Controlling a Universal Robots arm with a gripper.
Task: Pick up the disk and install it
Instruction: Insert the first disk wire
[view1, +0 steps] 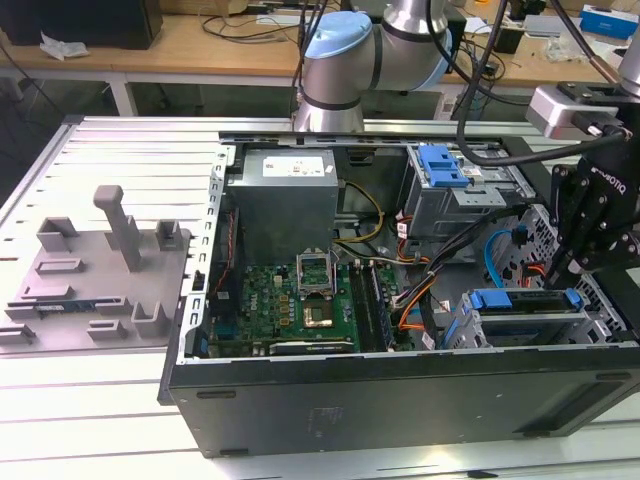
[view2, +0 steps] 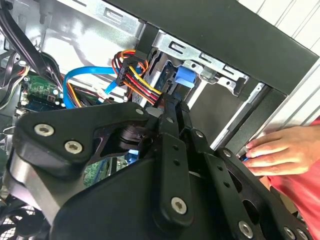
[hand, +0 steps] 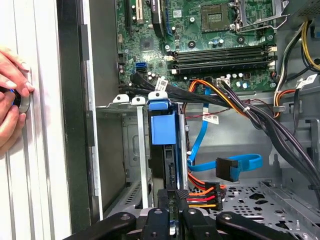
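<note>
At the exterior view's right end of the open computer case (view1: 400, 395), the disk (view1: 525, 300) stands on its edge inside the grey metal drive cage (view1: 520, 330). Its bright blue carrier is turned toward the open side of the case. The pincer (view1: 572, 262) hangs just above this cage, under the black wrist of the arm.

In the first wrist view the pincer (hand: 174, 197) is directly at the narrow edge of the disk (hand: 163, 127), touching it. It is clamped on the disk. Just beside it lies a power plug (hand: 204, 192) with orange, red and yellow wires, and a flat blue data cable (hand: 240, 162) curves next to the cage, below the green motherboard (hand: 200, 35).

A person's hand (hand: 11, 105) rests on the slatted counter (hand: 40, 175) just outside the case wall; the second wrist view shows this hand (view2: 280, 150) too. Well apart, at the exterior view's left, a grey fixture plate (view1: 100, 270) lies on the counter.
</note>
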